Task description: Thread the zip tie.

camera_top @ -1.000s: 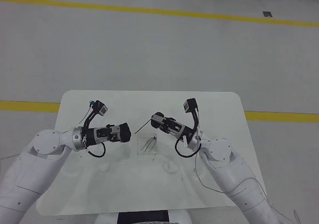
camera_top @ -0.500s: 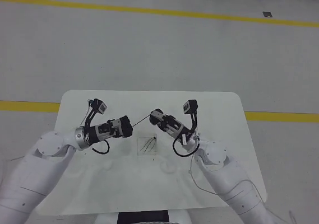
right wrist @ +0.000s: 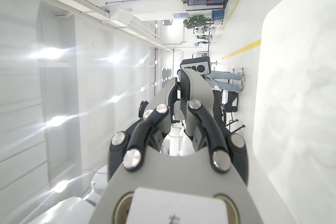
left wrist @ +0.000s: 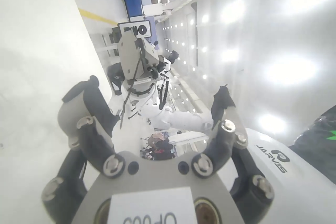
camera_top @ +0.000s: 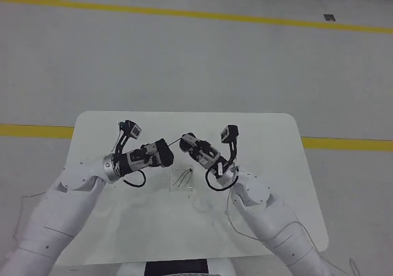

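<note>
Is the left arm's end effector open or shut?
Open: the left end effector has its fingers spread wide, gripping nothing.

left end effector [camera_top: 167, 153] spread wide, facing the right end effector [camera_top: 186, 142], which is pinched closed.

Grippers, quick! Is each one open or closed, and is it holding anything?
Left gripper: open, holding nothing.
Right gripper: closed, holding the zip tie.
</note>
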`<state>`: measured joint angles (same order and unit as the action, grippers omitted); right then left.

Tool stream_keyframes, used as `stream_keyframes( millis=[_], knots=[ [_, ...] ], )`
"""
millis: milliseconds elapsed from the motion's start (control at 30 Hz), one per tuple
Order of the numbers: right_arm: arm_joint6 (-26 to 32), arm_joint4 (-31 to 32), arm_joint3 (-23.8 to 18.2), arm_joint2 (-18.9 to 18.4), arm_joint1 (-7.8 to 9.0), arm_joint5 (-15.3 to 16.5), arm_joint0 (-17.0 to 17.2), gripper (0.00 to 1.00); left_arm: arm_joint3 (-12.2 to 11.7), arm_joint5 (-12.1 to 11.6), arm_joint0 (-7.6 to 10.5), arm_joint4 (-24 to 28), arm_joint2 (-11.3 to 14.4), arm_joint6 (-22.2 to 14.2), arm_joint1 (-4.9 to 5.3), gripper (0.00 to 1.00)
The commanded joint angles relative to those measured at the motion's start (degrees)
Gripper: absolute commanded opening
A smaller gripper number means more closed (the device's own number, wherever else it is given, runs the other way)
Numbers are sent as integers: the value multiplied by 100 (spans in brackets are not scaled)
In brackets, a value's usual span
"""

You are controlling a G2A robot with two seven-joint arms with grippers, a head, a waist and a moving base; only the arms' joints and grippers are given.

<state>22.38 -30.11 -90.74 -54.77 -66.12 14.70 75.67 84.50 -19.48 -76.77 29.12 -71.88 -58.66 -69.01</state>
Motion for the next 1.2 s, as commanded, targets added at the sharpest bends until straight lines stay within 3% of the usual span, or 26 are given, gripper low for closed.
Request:
stream_keyframes(
  millis=[0,333,833,1000,1033,1067,1133,1167],
  knots=[
    [-1,4,-1,-1,1,2,1,0,-1,0,0,1,2,1,2,100],
    [34,-187,-124,-27,-42,-56,113,0,12,0,-60,9,136,358,-3,100],
    [185,-391,-58,31,-114,-161,101,0,55,27,-38,102,166,376,-22,100],
    [-31,10,-171,-24,-117,-229,154,0,147,31,-66,27,191,467,3,100],
    [-54,98,-202,-46,-116,-248,169,0,157,26,-65,-4,181,467,13,98],
    [-66,157,-220,-66,-114,-265,180,0,166,28,-68,-12,178,473,19,86],
    [-95,322,-255,-118,-105,-309,202,0,180,36,-72,-37,164,482,33,51],
    [-94,431,-284,-152,-98,-342,219,0,189,35,-78,-45,152,488,42,47]
  ],
)
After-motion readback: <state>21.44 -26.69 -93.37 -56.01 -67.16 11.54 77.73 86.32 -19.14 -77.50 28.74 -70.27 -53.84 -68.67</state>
